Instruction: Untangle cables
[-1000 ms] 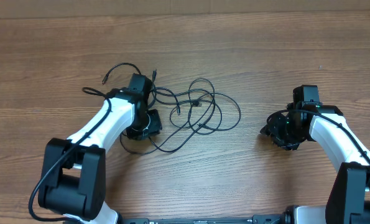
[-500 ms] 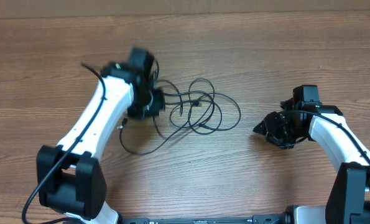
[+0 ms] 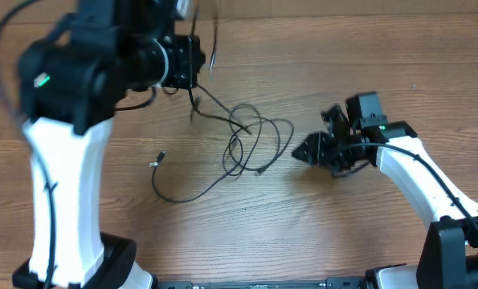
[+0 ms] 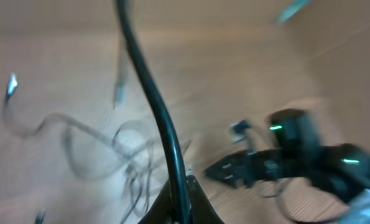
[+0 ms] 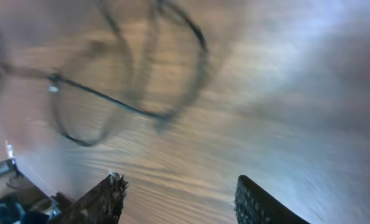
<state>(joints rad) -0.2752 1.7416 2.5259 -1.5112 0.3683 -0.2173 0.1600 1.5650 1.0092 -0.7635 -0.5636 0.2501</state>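
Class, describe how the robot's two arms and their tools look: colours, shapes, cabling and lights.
The left arm and right arm have white links, bulky black joints, thin black cabling and small green lights. The right tool is black with ribbed fingers.

Cables [image 3: 251, 140] sprawl mid-bench [image 3: 343, 233]; nearest loops lie just L of my right gripper [image 3: 301, 151], fingers spread wide. One strand rises to my left gripper [image 3: 189, 66], pinched there, blocking back-L approach. Loose end trails front-L. Free room: front-centre, back-R.
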